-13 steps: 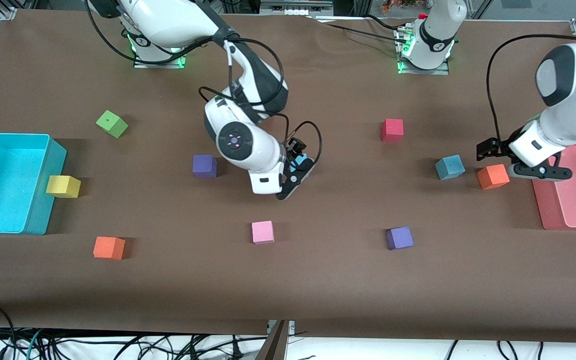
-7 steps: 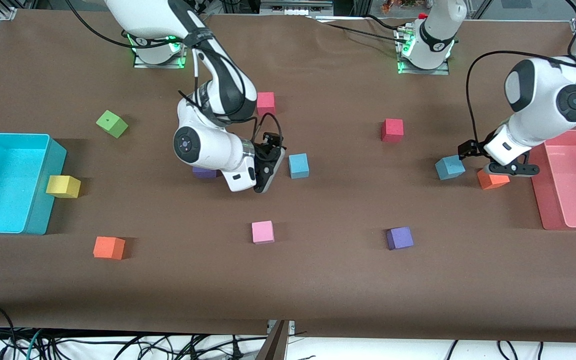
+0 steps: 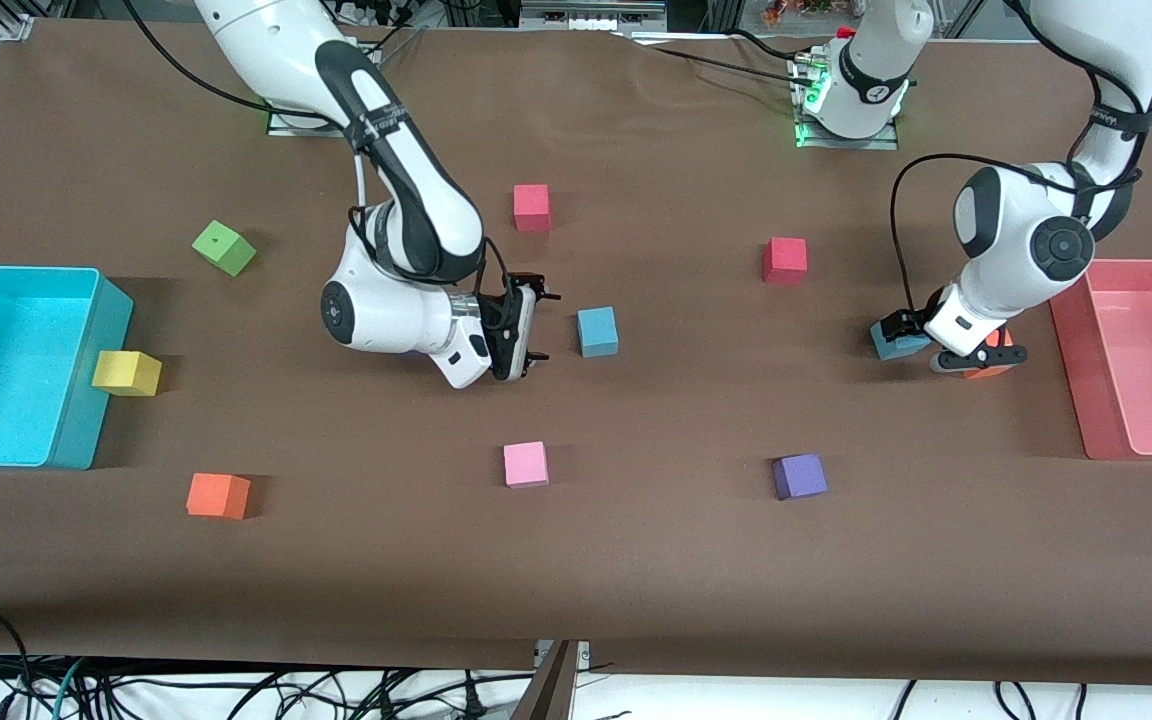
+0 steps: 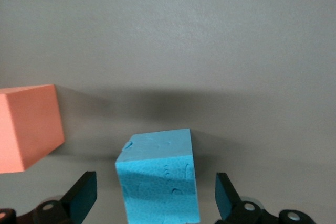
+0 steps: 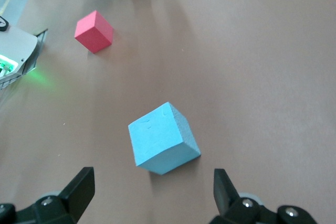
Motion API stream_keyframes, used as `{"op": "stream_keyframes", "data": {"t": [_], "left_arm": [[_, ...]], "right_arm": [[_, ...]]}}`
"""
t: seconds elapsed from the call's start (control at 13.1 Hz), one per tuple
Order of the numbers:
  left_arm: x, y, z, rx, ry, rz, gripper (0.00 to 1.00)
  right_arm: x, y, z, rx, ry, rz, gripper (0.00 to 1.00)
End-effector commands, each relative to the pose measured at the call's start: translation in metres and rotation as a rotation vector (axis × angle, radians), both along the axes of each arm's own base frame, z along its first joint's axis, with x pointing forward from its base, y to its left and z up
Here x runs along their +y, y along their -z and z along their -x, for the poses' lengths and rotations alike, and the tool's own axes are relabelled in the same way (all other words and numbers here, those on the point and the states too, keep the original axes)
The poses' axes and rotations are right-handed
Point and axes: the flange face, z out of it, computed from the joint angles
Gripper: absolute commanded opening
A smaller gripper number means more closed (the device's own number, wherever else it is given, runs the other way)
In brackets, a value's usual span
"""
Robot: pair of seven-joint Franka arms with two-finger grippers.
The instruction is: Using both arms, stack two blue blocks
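Two white arms reach out over the brown table (image 3: pixel 636 580), which carries a big cyan bin (image 3: pixel 16 365) at the right arm's end and a pink tray (image 3: pixel 1136 370) at the left arm's end.

Between them lie the scattered cubes: a green one (image 3: pixel 224 247), a yellow one (image 3: pixel 126 372) touching the bin's wall, an orange one (image 3: pixel 218 495) nearer the camera, a pink one (image 3: pixel 525 464), a purple one (image 3: pixel 799 476), and two red ones (image 3: pixel 531 207) (image 3: pixel 784 260) farther up the table.

The right gripper (image 3: pixel 533 328) hangs low near the middle of the table, lying sideways with its fingers spread wide and nothing between them. The first blue block (image 3: pixel 597 331) sits on the table just beside it, toward the left arm's end, not touched. In the right wrist view that block (image 5: pixel 163 139) lies ahead of the open fingertips (image 5: pixel 79 188).

The left gripper (image 3: pixel 936 345) is down low close to the pink tray, its fingers also spread. The second blue block (image 3: pixel 894 342) rests on the table right there, and the left wrist view shows it (image 4: pixel 157 176) standing between the two open pads (image 4: pixel 84 196) with a gap on each side. Another orange cube (image 4: pixel 26 127) sits just beside it, toward the tray.
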Motion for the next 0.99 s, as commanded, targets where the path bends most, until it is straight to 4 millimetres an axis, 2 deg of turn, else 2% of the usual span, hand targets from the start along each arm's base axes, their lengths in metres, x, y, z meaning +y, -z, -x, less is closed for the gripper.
{"op": "stream_keyframes", "data": {"t": [0.0, 0.23, 0.3, 0.46, 0.53, 0.61, 0.69, 0.76, 0.91], "left_arm": [[-0.004, 0.009, -0.005, -0.012, -0.007, 0.000, 0.99], [-0.004, 0.015, -0.002, 0.003, -0.007, 0.000, 0.98], [-0.002, 0.021, 0.000, 0.014, -0.004, -0.002, 0.72], [-0.003, 0.024, 0.000, 0.020, -0.012, -0.002, 0.69], [-0.003, 0.025, 0.001, 0.021, -0.013, -0.003, 0.63], [-0.003, 0.025, 0.000, 0.020, 0.000, -0.005, 0.42], [-0.004, 0.018, 0.000, 0.014, 0.012, -0.005, 0.15], [-0.004, -0.004, -0.006, -0.022, 0.027, -0.001, 0.00], [-0.010, -0.059, -0.012, -0.038, 0.049, 0.009, 0.00]], "right_arm": [[-0.016, 0.032, 0.016, -0.076, -0.002, -0.083, 1.00], [-0.022, 0.052, 0.025, -0.124, -0.004, -0.144, 1.00], [-0.022, 0.055, 0.026, -0.132, -0.004, -0.154, 1.00], [-0.022, 0.061, 0.029, -0.129, -0.009, -0.154, 1.00], [-0.020, 0.063, 0.031, -0.124, -0.005, -0.159, 1.00], [-0.020, 0.067, 0.032, -0.117, -0.001, -0.160, 1.00], [-0.019, 0.070, 0.034, -0.117, -0.006, -0.160, 1.00], [-0.015, 0.074, 0.037, -0.115, -0.017, -0.163, 1.00], [-0.014, 0.074, 0.038, -0.115, -0.018, -0.171, 1.00]]}}
